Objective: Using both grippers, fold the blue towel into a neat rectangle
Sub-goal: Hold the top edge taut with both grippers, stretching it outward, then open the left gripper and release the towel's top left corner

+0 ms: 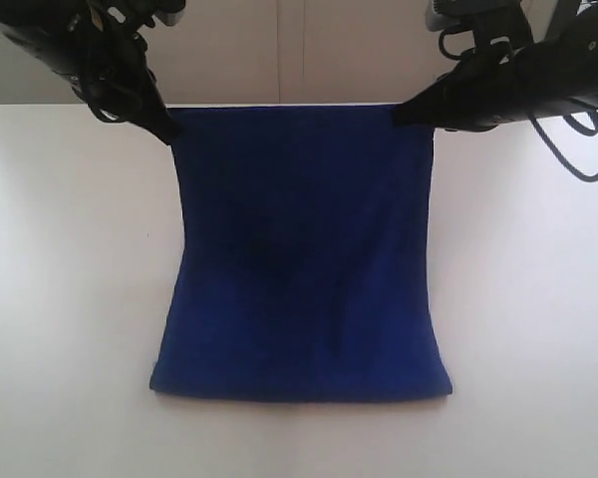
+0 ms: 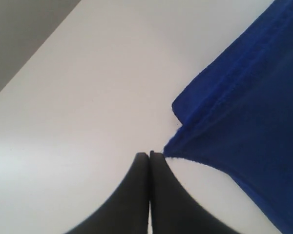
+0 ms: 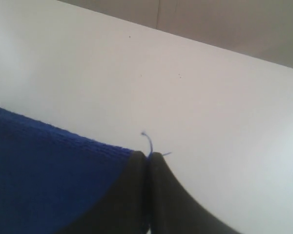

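The blue towel (image 1: 299, 269) is stretched between my two grippers, which hold its far corners raised. Its near edge lies on the white table (image 1: 60, 299). My left gripper (image 1: 165, 131) pinches the far left corner; in the left wrist view its fingertips (image 2: 150, 155) are pressed together, and the blue towel (image 2: 244, 112) hangs from their tip. My right gripper (image 1: 401, 114) grips the far right corner. In the right wrist view the right gripper (image 3: 148, 155) is shut, with a loose blue thread poking out and the blue towel (image 3: 44, 170) beside one finger. No white tag shows.
The white table's back edge (image 1: 279, 104) runs just behind the towel's raised edge, with a pale wall (image 1: 279, 50) beyond it. Black cables (image 1: 578, 149) loop off the right arm above the table.
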Robot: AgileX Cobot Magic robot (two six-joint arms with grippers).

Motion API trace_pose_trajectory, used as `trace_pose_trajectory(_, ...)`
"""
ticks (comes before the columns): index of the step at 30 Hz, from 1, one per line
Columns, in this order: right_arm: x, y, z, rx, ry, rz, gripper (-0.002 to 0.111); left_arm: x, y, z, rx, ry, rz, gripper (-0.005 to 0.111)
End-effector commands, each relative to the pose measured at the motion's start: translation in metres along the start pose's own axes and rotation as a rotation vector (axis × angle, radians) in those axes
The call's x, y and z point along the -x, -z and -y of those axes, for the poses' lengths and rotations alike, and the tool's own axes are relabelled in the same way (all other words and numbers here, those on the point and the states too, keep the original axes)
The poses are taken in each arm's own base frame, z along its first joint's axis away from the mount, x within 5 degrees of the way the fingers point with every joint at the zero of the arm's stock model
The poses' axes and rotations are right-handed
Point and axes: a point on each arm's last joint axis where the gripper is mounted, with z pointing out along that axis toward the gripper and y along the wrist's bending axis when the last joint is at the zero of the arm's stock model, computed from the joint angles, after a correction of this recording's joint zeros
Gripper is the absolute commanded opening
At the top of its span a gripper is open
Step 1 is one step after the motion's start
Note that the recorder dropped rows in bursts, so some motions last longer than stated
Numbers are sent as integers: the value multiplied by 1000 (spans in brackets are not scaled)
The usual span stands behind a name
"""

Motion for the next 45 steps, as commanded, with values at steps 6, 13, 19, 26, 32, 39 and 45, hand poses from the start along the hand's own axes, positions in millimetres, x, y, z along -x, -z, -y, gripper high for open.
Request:
trace_pose_trajectory(6, -6, -17, 3, -32, 11, 14, 0, -2, -6, -7, 77, -26, -28, 0)
trace_pose_trajectory(13, -6, -21, 5, -52, 11, 37, 0, 0, -22, -5, 74, -23, 0, 0)
trace_pose_trajectory(19, -5, -26, 8, -84, 11, 82, 0, -1, -38, -2, 71, -38, 2, 0)
trace_pose_trajectory(26, -15, -40, 9, -91, 10, 58, 0, -5, -53, -1, 66, -41, -7, 0)
trace_pose_trajectory(32, -18, -46, 10, -99, 10, 56, 0, -14, -56, -17, 98, 20, -20, 0)
trace_pose_trajectory(39, -13, -55, 11, -98, -12, 67, 0, -12, -59, -22, 113, 32, 24, 0)
trace_pose_trajectory(45, -16, -67, 10, -90, -11, 47, 0, -12, -62, -21, 107, 48, 26, 0)
